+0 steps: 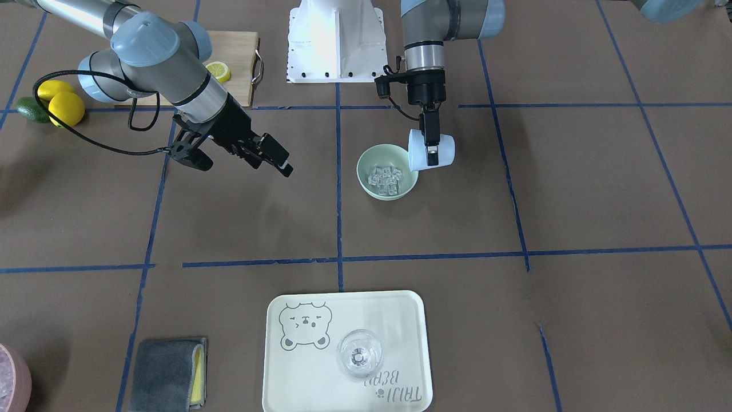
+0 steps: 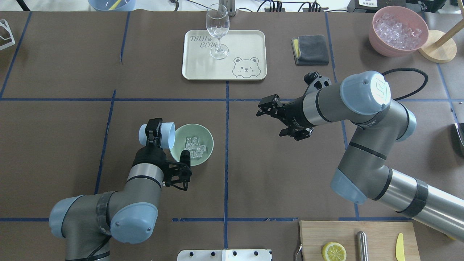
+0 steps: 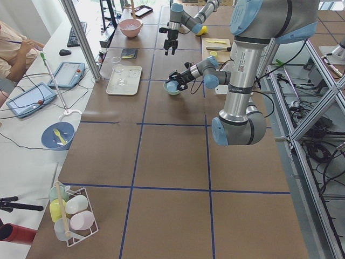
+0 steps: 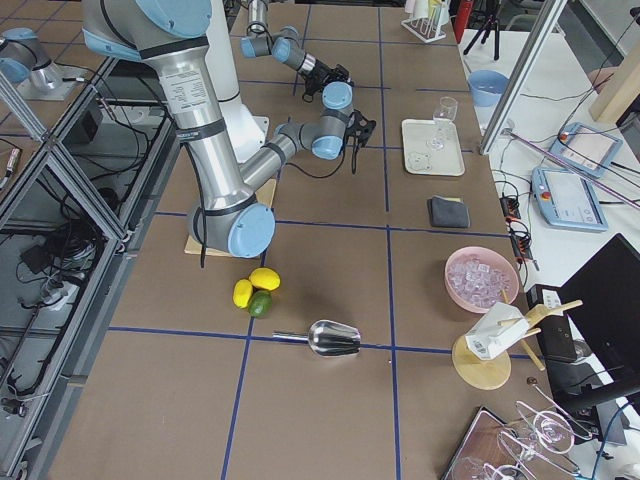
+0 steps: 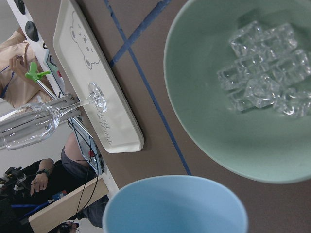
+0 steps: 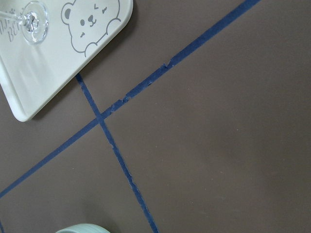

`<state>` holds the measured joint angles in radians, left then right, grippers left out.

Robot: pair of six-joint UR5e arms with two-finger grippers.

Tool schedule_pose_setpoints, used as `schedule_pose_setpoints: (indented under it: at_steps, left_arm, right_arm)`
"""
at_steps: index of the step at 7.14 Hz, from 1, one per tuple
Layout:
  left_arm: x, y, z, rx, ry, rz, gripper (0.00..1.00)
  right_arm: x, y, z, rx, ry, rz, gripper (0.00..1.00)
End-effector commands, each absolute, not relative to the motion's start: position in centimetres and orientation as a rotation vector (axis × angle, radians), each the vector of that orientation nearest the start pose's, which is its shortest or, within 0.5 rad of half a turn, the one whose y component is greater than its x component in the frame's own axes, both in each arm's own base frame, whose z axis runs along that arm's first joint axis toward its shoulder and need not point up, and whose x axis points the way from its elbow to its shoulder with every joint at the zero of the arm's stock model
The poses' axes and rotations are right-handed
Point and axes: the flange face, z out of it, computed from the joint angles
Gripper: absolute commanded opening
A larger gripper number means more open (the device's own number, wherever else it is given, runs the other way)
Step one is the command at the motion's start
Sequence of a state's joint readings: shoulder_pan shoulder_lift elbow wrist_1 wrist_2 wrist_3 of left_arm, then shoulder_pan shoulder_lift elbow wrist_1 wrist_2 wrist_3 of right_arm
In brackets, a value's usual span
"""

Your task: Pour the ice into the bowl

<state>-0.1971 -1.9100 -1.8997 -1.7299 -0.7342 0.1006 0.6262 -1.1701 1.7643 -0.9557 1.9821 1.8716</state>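
The pale mint-green bowl (image 1: 366,161) (image 2: 204,135) stands near the table's middle and holds several clear ice cubes (image 1: 386,177) (image 2: 194,146). My left gripper (image 1: 432,151) (image 2: 150,135) is shut on a light blue cup (image 1: 445,150) (image 2: 167,135), which lies tipped on its side with its mouth at the bowl's rim. In the left wrist view the cup (image 5: 175,206) looks empty and the ice cubes (image 5: 265,82) lie in the bowl (image 5: 204,97). My right gripper (image 1: 266,157) (image 2: 275,119) is open and empty, hovering well to the bowl's side.
A cream bear tray (image 2: 246,40) (image 1: 400,320) carries a clear wine glass (image 2: 217,32) (image 1: 359,353). A grey cloth (image 2: 311,49), a pink bowl of ice cubes (image 2: 380,40), a cutting board (image 2: 377,232) with a lemon slice (image 2: 334,251), and whole lemons (image 1: 66,107) lie around.
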Motion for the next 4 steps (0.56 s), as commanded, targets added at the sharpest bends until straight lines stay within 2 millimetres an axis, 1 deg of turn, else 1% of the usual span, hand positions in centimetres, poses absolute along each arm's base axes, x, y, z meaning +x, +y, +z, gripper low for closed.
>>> schedule_pose_setpoints:
  at_steps: [1,2,3,4]
  left_arm:
    - [50.9,-30.8,31.4,1.04,0.15,0.57,0.0]
    - [50.6,-30.6,32.9,0.972,0.295,0.302,0.0]
    - [47.5,-29.9,34.8,0.926,0.335,0.235,0.0]
    - [45.6,-29.4,36.5,0.867,0.425,0.012,0.0]
  right_arm:
    - [-44.1,-43.4,27.0,-0.163,-1.254,0.554,1.0]
    - [-44.1,-43.4,26.8,-0.163,-1.257,0.553,1.0]
    - [-44.1,-43.4,26.9,-0.161,-1.256,0.553,1.0]
    - [-44.0,-43.6,26.9,-0.142,-1.257,0.566,1.0]
